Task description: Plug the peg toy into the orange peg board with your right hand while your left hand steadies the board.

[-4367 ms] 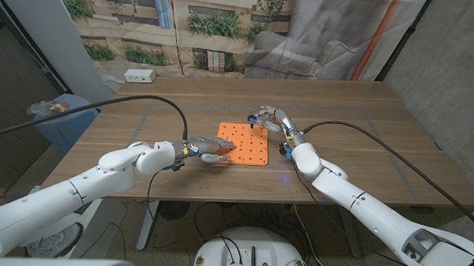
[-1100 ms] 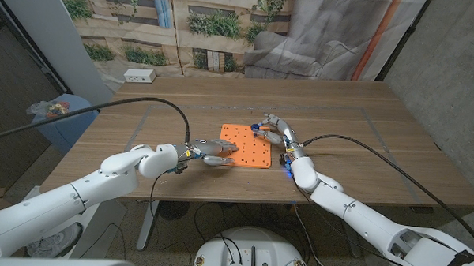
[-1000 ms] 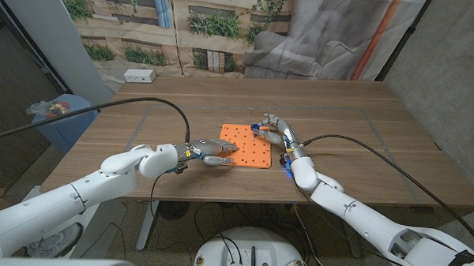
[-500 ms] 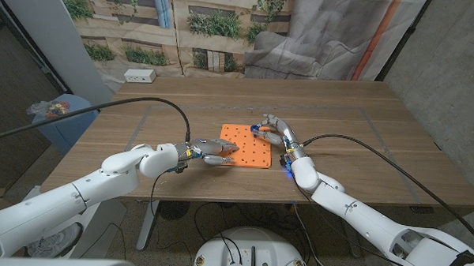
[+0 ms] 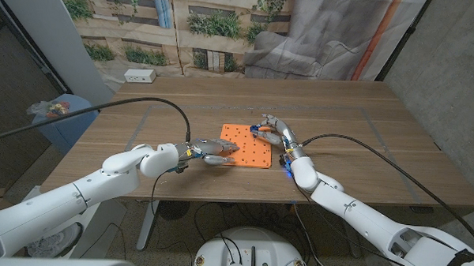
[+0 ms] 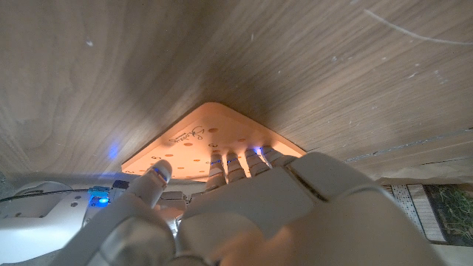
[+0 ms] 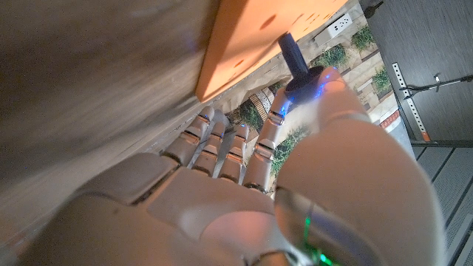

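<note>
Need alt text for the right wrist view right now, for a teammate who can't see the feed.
The right hand pinches a dark blue peg whose tip touches the orange peg board near its edge. The board lies on the wooden table, with the hand's other fingers curled beside that edge.

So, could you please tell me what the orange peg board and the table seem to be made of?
The orange peg board looks like matte plastic or foam: flat uniform colour, rounded corners, neat rows of holes; I cannot tell which. The table looks like wood or wood veneer, with brown grain streaks and a low sheen.
</note>
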Robot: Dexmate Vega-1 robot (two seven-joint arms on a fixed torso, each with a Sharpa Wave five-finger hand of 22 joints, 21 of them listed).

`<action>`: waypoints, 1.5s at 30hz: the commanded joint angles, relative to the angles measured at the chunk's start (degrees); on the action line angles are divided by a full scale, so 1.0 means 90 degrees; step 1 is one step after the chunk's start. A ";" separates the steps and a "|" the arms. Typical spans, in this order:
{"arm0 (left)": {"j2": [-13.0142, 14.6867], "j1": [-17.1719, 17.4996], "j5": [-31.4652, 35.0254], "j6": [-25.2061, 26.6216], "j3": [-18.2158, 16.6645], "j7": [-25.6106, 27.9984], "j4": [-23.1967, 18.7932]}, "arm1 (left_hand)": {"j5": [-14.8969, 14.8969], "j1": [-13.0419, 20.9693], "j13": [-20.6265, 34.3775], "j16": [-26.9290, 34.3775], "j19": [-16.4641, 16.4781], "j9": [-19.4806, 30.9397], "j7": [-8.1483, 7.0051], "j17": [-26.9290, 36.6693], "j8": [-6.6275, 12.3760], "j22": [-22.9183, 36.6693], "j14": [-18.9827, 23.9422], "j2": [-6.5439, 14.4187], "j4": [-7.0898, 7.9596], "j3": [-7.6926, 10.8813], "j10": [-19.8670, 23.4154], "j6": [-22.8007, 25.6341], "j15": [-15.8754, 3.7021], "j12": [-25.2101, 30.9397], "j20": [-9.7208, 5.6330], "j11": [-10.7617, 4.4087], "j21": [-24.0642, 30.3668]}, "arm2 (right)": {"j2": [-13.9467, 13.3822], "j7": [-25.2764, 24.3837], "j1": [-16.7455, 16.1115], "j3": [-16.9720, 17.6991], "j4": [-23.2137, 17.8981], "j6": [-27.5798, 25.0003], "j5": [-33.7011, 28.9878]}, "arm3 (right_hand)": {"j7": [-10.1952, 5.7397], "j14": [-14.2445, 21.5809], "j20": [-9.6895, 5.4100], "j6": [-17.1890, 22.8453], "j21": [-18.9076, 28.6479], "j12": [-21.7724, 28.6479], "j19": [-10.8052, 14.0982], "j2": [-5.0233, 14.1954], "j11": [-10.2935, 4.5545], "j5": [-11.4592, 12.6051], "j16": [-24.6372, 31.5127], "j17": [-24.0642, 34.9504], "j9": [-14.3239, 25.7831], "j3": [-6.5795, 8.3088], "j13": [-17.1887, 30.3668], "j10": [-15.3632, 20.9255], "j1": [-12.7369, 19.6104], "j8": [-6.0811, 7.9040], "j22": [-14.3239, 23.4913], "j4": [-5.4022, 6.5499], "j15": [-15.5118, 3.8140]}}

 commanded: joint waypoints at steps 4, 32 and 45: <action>-0.0028 -0.0036 -0.0026 -0.0042 0.0038 -0.0011 0.0051 | -0.0008 0.0005 0.0016 0.0044 -0.0004 0.0034 -0.0001 0.0042 0.0039 0.0032 0.0153 0.0545 -0.0018 0.0039 0.0242 0.0043 -0.0503 0.0044 -0.0893 0.0033 0.0041 | 0.0014 -0.0081 -0.0032 0.0043 -0.0030 -0.0102 0.0062 | -0.0630 0.0003 -0.0022 0.0682 0.0045 -0.0003 0.0030 0.0268 -0.0062 0.0041 0.0040 0.0042 0.0116 0.0033 0.0018 -0.0005 0.0369 0.0098 0.0021 0.0013 -0.0438; -0.0009 -0.0002 -0.0031 -0.0041 0.0026 0.0025 0.0032 | -0.0010 0.0004 0.0017 0.0042 0.0002 0.0034 -0.0001 0.0041 0.0036 0.0031 0.0160 0.0536 -0.0031 0.0048 0.0251 0.0044 -0.0503 0.0043 -0.0890 0.0026 0.0039 | -0.0081 -0.0057 -0.0131 0.0060 -0.0183 -0.0202 0.0073 | -0.0618 0.0000 -0.0016 0.0715 0.0051 0.0002 0.0047 0.0272 -0.0073 0.0061 0.0053 0.0076 0.0133 0.0027 0.0022 0.0021 0.0420 0.0114 0.0021 0.0026 -0.0454; -0.0010 0.0010 -0.0030 -0.0061 0.0021 0.0064 0.0051 | -0.0011 0.0005 0.0017 0.0041 0.0004 0.0034 -0.0003 0.0041 0.0037 0.0031 0.0160 0.0537 -0.0037 0.0053 0.0249 0.0047 -0.0498 0.0042 -0.0889 0.0021 0.0038 | -0.0122 -0.0031 -0.0145 0.0036 -0.0229 -0.0232 0.0026 | -0.0616 0.0011 0.0000 0.0709 0.0052 0.0001 0.0054 0.0272 -0.0063 0.0068 0.0061 0.0087 0.0140 0.0018 0.0024 0.0025 0.0426 0.0110 0.0021 0.0033 -0.0447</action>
